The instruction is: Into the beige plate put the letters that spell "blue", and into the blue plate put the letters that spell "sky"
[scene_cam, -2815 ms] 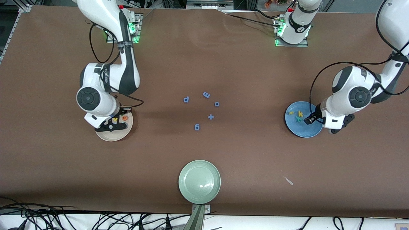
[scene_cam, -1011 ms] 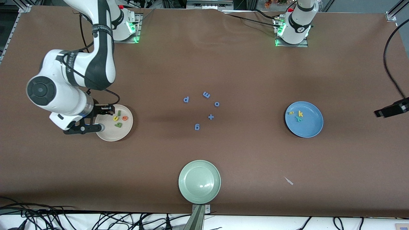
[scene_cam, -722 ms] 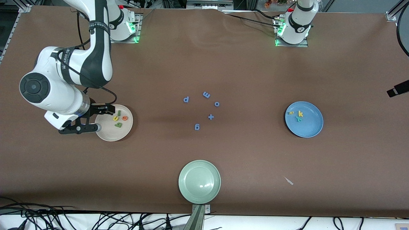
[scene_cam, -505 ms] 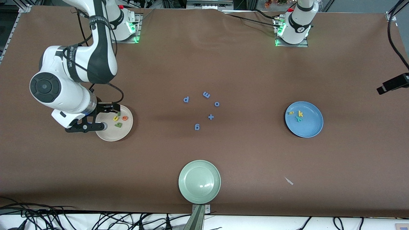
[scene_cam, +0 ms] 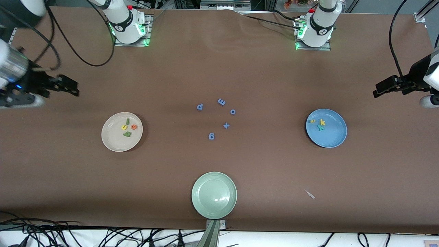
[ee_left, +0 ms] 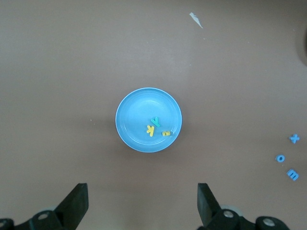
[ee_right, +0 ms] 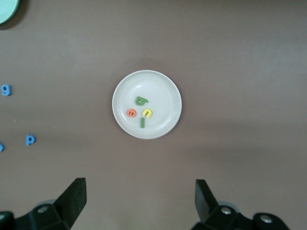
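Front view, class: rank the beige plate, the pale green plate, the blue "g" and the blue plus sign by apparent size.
1. Pale green plate, largest, though nearest the camera.
2. Beige plate.
3. Blue "g" and blue plus sign: too alike to rank.

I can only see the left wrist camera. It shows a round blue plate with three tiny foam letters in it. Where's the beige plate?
Observer: The round cream-beige plate lies toward the right arm's end of the table. It holds an orange e, dark green b, yellow u and light green bar l.
Operator: Is a robot hand grabbing them?
Observer: No. The right gripper is open, holding nothing, high above that plate.
Operator: Any more plates?
Observer: Yes, a round pale green plate, nearest the front camera.
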`<state>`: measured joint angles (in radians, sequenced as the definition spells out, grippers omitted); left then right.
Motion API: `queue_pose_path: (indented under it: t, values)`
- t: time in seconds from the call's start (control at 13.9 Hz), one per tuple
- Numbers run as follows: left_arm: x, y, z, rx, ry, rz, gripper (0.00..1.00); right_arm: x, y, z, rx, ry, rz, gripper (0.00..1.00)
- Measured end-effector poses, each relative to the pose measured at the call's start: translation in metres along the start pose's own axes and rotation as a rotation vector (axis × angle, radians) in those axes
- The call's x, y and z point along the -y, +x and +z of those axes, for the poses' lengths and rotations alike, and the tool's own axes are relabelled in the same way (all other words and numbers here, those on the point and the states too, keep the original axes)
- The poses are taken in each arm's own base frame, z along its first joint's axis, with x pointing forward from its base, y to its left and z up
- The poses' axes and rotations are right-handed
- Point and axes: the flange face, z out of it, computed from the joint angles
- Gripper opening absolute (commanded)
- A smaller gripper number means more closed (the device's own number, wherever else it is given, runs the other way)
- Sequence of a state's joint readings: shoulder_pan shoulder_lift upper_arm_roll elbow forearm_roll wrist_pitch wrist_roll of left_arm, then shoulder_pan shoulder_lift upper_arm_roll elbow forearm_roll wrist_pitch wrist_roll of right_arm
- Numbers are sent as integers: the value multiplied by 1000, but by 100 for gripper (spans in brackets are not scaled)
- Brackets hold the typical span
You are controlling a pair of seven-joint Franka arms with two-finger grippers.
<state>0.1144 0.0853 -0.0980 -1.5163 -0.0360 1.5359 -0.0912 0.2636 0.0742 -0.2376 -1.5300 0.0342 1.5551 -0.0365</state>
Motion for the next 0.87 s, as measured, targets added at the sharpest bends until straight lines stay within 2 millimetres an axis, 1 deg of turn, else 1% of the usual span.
queue_pose_path:
  t: [0.07, 0.14, 0.29, 0.43, 0.51, 0.65, 0.87]
  values:
    - [1, 0, 0, -1, 1, 12, 100, -7, -6, -8, -6, 0, -2, 100]
    - [3, 0, 0, 0, 1, 18, 100, -10, -8, -10, -8, -1, 0, 100]
    - [4, 0, 2, 4, 2, 25, 100, -11, -6, 0, 5, -2, 2, 100]
    - [4, 0, 3, 6, 2, 27, 100, -8, -2, 14, 11, -3, -3, 100]
    - [4, 0, 3, 5, 2, 27, 100, -3, -2, 17, 14, -4, -11, 100]
    - [6, 0, 2, 3, 8, 24, 100, 4, -2, 15, 8, -6, -22, 100]
    - [11, 1, 2, -2, 56, 32, 100, 4, -3, 11, 0, -7, -22, 100]
